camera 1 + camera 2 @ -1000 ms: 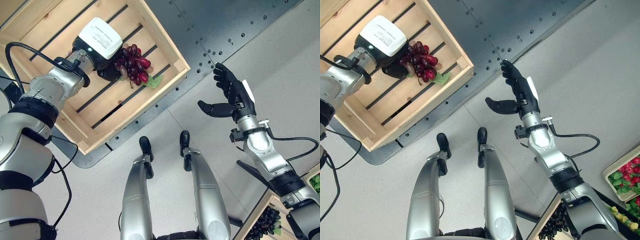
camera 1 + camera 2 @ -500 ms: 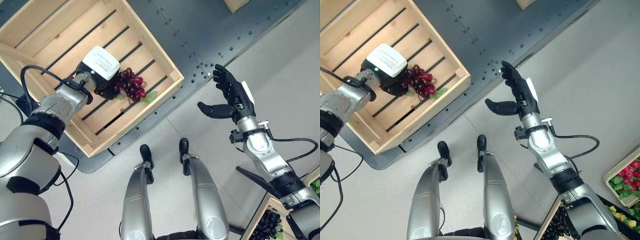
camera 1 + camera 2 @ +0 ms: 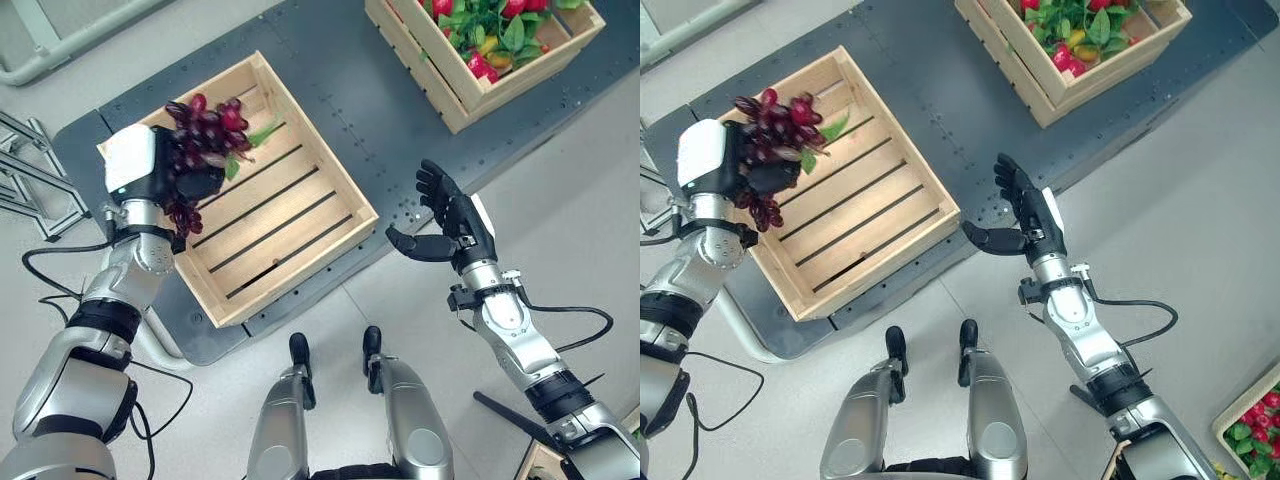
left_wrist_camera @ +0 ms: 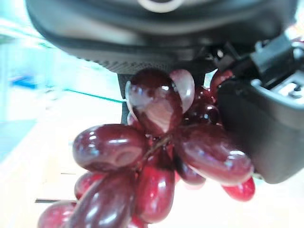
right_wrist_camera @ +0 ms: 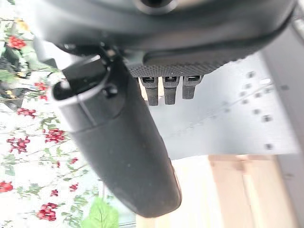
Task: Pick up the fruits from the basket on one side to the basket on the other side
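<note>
Over the far left corner of the slatted wooden crate [image 3: 285, 215], my left hand [image 3: 150, 175] now holds the bunch of red grapes [image 3: 205, 135] up in the air, fingers curled round it, where a second ago the same hand was down inside the crate with the grapes still against the slats. In the left wrist view the grapes [image 4: 156, 156] hang close under my palm, some berries drooping below the grasp, so I judge the lift to be done and the hold to be fair but not tight around the whole cluster. The crate shows nothing else on its slats, so I take it this fruit is the last one out of this side. My right hand [image 3: 450, 220] hovers relaxed and spread over the dark metal table top [image 3: 330, 90], just right of the crate's near right corner, holding nothing. A second crate of mixed fruit and leaves [image 3: 485, 40] sits far right; carrying the grapes across looks like the step ahead, perhaps by a handover.
</note>
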{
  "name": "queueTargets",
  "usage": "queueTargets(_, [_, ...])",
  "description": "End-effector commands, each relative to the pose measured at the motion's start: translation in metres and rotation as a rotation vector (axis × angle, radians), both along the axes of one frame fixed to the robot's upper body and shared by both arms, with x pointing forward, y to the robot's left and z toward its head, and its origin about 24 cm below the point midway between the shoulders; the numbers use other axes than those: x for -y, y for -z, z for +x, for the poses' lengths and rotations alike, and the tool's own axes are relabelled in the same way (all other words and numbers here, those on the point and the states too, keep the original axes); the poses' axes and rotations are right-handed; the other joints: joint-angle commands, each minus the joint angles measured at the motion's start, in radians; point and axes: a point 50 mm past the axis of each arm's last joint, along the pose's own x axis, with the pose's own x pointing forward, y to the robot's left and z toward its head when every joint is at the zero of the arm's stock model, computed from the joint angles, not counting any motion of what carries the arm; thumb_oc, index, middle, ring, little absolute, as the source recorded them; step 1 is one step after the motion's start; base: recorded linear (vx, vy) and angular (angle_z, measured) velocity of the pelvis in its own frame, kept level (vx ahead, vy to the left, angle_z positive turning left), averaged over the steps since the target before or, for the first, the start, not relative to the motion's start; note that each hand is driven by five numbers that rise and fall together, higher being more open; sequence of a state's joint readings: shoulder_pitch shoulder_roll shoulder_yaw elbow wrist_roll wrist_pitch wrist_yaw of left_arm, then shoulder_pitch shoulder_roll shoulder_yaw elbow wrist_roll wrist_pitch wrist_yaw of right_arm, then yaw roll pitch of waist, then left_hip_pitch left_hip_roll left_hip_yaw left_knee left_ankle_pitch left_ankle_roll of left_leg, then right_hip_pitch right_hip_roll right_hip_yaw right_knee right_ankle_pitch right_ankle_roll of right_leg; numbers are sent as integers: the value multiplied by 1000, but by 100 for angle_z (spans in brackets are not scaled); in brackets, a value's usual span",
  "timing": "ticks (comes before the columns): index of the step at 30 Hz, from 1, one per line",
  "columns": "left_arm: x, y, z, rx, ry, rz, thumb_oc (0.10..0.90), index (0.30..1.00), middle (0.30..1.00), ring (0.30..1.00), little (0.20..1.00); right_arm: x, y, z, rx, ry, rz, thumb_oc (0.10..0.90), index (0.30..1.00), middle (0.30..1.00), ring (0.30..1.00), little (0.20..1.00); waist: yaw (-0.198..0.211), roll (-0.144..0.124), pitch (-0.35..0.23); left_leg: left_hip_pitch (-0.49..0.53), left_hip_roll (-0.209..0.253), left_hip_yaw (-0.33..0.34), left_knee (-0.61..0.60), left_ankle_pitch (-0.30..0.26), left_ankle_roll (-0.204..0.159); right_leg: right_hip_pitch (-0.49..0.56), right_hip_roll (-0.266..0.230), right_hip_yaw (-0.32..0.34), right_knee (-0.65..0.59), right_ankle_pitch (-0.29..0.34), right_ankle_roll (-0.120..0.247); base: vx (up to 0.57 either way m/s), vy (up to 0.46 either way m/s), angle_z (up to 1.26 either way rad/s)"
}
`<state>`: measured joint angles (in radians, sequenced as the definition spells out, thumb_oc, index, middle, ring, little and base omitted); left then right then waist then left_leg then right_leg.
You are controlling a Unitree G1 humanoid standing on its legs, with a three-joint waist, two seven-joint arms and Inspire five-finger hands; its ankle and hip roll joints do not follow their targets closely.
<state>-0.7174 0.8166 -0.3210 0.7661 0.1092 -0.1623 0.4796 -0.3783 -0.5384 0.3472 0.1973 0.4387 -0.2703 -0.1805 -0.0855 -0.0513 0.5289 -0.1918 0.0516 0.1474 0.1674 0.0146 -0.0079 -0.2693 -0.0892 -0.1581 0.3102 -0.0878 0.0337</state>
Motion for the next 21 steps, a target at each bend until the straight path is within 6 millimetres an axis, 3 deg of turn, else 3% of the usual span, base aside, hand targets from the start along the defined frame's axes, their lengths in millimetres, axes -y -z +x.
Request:
queueTargets(1, [16,-15,-2,193,134,-245,400,300,300,300,300,3,-25,-14,176,-62,36,800,900,900,900,900,13,49,-189,72,-40,17,1,-114,-9,113,-39,-21,-119,-12,37,123,-5,12])
queueTargets(6, [27,11,-10,211,237,-569,400,300,300,300,300,-4,-8,-22,117,-113,61,800,900,900,900,900,18,63,-273,174,-44,6,-87,-103,-12,227,-33,-24,-209,3,40,119,-36,3])
queueTargets(10, [38,23,-11,194,328,-731,400,300,300,300,300,-13,3,-27,65,-187,77,800,900,900,900,900,19,70,-326,221,-44,2,-127,-96,-13,279,-27,-22,-255,15,41,98,-48,3])
queueTargets(15, [62,30,-8,133,475,-776,400,300,300,300,300,-32,9,-29,-28,-357,222,800,900,900,900,900,23,76,-390,284,-43,-4,-193,-84,-17,349,-13,-20,-337,43,40,81,-79,5])
queueTargets(21, [88,25,-5,90,643,-785,400,300,300,300,300,-57,16,-31,-128,-530,294,800,900,900,900,900,29,80,-425,315,-41,-15,-255,-60,-26,386,2,-24,-397,66,42,20,-69,0])
